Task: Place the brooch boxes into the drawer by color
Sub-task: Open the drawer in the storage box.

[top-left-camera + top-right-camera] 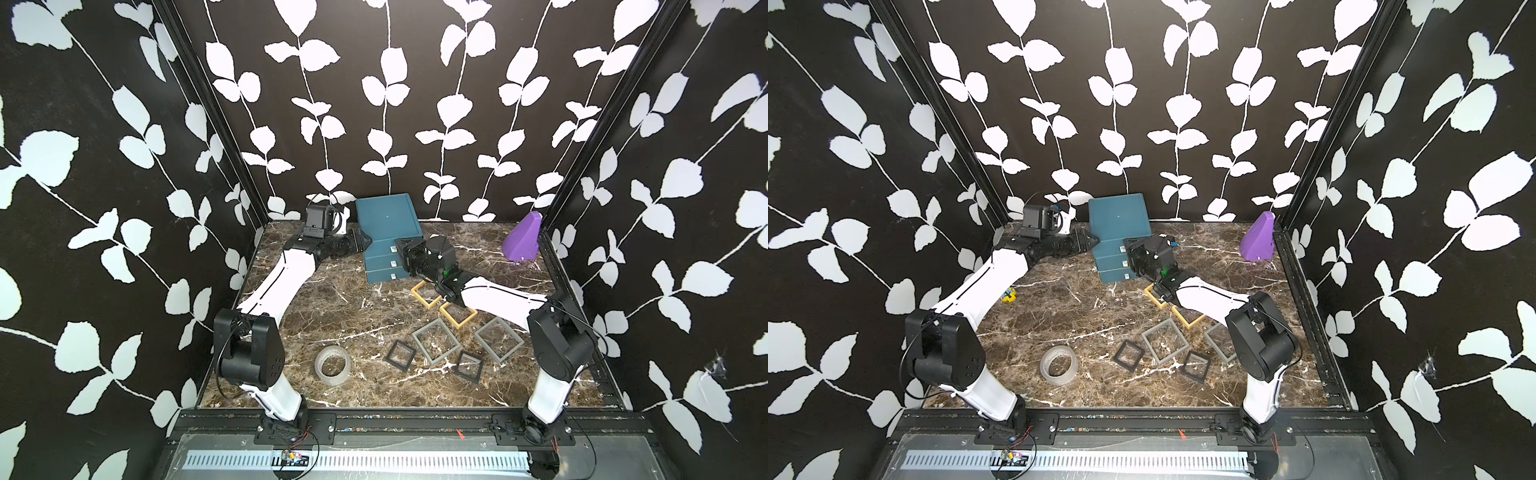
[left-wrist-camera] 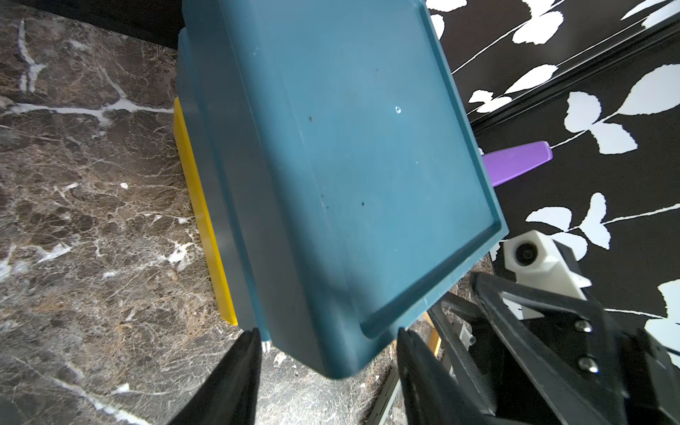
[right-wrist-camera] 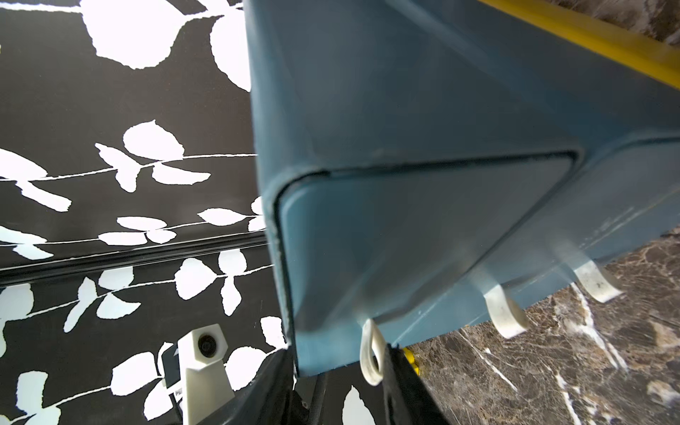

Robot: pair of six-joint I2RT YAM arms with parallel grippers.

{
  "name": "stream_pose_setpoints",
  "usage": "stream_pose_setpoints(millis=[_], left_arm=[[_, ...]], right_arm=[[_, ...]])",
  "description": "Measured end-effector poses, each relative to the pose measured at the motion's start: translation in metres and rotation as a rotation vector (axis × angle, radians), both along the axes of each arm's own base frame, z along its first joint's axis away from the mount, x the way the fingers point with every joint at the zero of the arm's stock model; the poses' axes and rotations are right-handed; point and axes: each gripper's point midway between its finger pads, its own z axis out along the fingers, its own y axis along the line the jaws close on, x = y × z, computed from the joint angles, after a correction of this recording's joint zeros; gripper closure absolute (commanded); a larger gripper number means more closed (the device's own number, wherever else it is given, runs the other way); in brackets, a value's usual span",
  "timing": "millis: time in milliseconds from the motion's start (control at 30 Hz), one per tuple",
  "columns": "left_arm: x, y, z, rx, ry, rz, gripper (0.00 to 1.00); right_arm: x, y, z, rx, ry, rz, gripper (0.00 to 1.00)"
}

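1. both top views are bright and evenly lit from above; the white leaves (image 1: pixel 390 70) on the dark walls are almost burnt out.
2. shadows on the marble table (image 1: pixel 332 316) are soft and short, a little darker beside the drawer (image 1: pixel 386 216).
3. the wall rails (image 1: pixel 216 120) lean outward near the edges, as with a wide lens.
4. in the left wrist view the drawer top is sharp, but its near corner is shaded and soft.
5. in the right wrist view the pull tabs (image 3: pixel 504 312) are blurred and the drawer front has a pale glare.
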Motion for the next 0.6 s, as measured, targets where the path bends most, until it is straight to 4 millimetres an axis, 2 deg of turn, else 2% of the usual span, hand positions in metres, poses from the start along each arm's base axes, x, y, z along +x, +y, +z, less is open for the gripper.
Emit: stream_pose_setpoints(millis=[300,600], left_arm=[[-0.001,-0.003,0.000,0.000,0.000,-0.007,0.44],[-0.002,-0.004,-0.001,0.000,0.003,-0.011,0.46]], right_arm=[[-0.001,0.002,-0.005,-0.008,0.013,0.006,0.59],[0.001,0.012,-0.013,-0.012,0.031,0.030,0.83]])
